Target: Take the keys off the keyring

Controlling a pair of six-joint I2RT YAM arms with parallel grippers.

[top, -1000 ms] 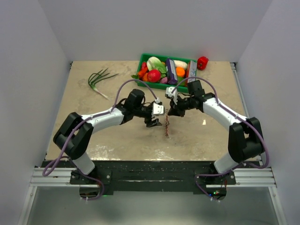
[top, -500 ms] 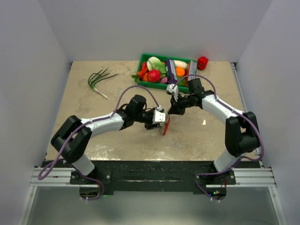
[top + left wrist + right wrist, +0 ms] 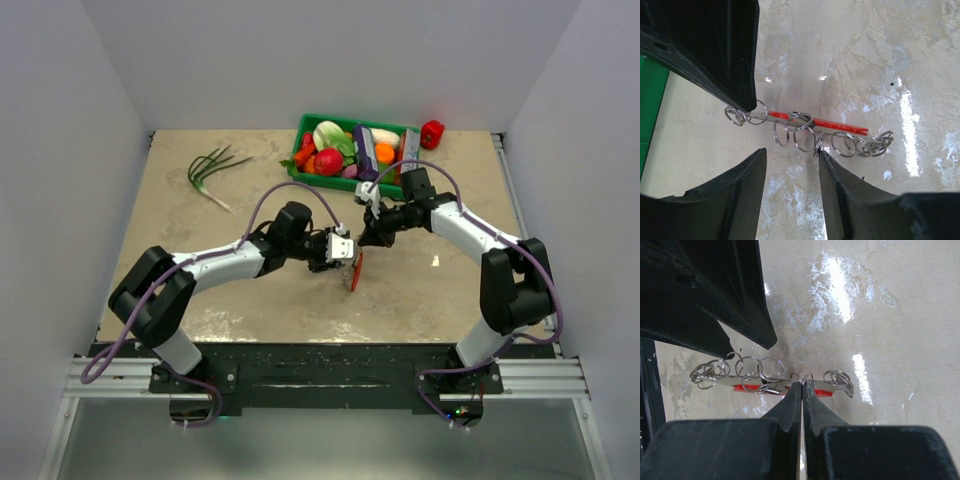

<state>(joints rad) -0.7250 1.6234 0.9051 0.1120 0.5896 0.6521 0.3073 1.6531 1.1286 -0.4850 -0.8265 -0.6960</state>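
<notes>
The keyring bunch (image 3: 805, 131) is a chain of several thin silvery rings with a red curved tag (image 3: 840, 125), held just above the table. My right gripper (image 3: 802, 384) is shut on one ring near the chain's middle. A flat silvery strip, likely a key (image 3: 757, 383), runs through the rings above the red tag (image 3: 827, 390). My left gripper (image 3: 791, 152) is open just below the chain, and its right finger (image 3: 826, 162) touches one ring. In the top view the bunch (image 3: 354, 270) hangs between the left gripper (image 3: 345, 258) and the right gripper (image 3: 365, 238).
A green tray (image 3: 305, 125) full of toy vegetables stands at the back, just behind the right arm. A red pepper (image 3: 432, 133) lies to its right. Green onions (image 3: 213, 165) lie at the back left.
My left gripper has shifted only slightly, beside the bunch. The bunch has turned so its red tag now shows. The right gripper has shifted slightly and still holds on.
</notes>
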